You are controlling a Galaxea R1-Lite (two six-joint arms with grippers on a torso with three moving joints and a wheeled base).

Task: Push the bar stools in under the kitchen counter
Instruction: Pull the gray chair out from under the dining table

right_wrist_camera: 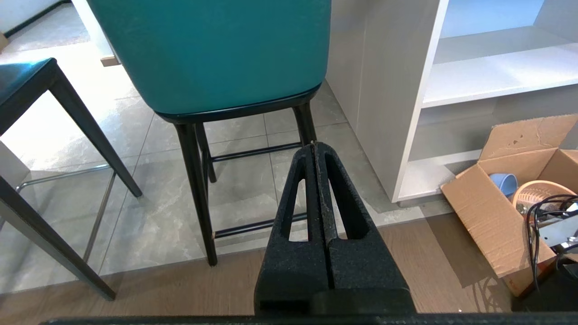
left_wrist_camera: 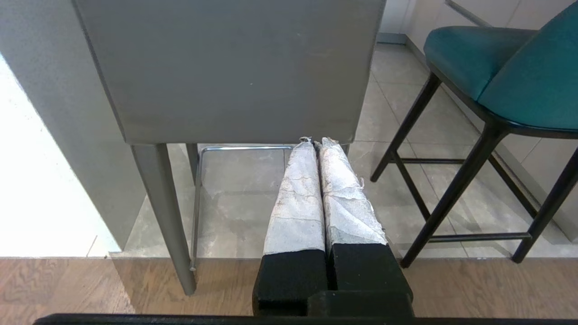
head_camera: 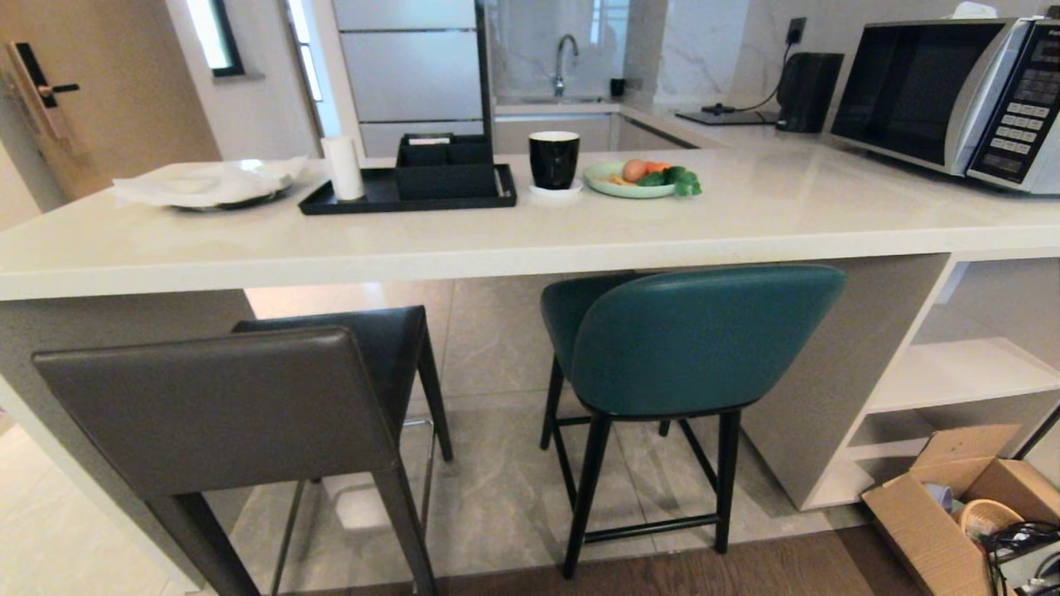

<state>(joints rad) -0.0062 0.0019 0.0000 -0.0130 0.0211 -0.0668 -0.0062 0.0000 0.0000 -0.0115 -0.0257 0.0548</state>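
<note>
Two bar stools stand before the kitchen counter [head_camera: 513, 248], backs toward me. The dark-grey stool [head_camera: 224, 406] is on the left and sticks out from under the slab. The teal stool [head_camera: 696, 339] on the right has its seat partly under the slab. Neither arm shows in the head view. My left gripper [left_wrist_camera: 315, 142] is shut and empty, its white-wrapped fingertips [left_wrist_camera: 302, 180] low behind the grey stool's back [left_wrist_camera: 235, 67]. My right gripper [right_wrist_camera: 315, 145] is shut and empty, behind and below the teal stool's back [right_wrist_camera: 216, 49], apart from it.
On the counter sit a black tray [head_camera: 406, 194], a black mug [head_camera: 553, 159], a plate of food [head_camera: 638, 178] and a microwave [head_camera: 952, 91]. White open shelves [head_camera: 961, 372] close the right end. An open cardboard box [head_camera: 952, 505] lies on the floor at right.
</note>
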